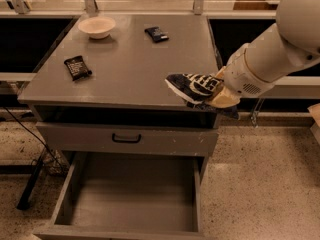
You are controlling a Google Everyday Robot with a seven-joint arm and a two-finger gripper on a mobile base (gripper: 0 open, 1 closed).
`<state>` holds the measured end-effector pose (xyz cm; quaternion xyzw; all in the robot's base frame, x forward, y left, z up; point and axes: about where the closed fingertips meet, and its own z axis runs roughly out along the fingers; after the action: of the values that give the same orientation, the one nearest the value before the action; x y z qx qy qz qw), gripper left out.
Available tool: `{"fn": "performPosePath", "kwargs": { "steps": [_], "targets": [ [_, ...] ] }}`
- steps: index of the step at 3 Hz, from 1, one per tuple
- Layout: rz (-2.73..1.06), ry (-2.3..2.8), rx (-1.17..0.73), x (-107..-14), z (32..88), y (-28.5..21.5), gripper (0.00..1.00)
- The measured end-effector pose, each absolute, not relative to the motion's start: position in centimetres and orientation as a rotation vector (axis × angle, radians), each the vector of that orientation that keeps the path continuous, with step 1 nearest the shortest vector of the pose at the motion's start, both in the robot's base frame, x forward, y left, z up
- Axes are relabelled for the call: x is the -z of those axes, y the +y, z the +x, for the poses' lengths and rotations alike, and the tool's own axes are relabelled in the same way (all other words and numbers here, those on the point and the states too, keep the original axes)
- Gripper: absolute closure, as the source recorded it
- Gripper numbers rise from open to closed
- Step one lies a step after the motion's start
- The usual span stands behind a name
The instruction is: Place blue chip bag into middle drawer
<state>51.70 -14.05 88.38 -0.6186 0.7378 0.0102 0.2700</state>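
The blue chip bag (192, 86), glossy navy with white patches, hangs in the air over the front right corner of the cabinet top. My gripper (220, 95) is shut on its right end, with the white arm reaching in from the upper right. The middle drawer (132, 194) is pulled open below, a gray box with a bare floor, down and to the left of the bag.
On the gray cabinet top (125, 69) lie a small black packet (77, 67) at the left, a small dark blue packet (156, 33) at the back and a white bowl (97, 27) at the back left. A closed drawer front with a black handle (126, 139) sits above the open drawer.
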Motion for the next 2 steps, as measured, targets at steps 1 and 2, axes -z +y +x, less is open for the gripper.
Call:
{"fn": "performPosePath", "kwargs": {
  "steps": [1,2],
  "targets": [
    [-1.684,1.849,0.037,-93.9,48.2,-13.9,1.0],
    [-1.701,1.755,0.039,-96.6,44.1,-14.1,1.0]
  ]
}}
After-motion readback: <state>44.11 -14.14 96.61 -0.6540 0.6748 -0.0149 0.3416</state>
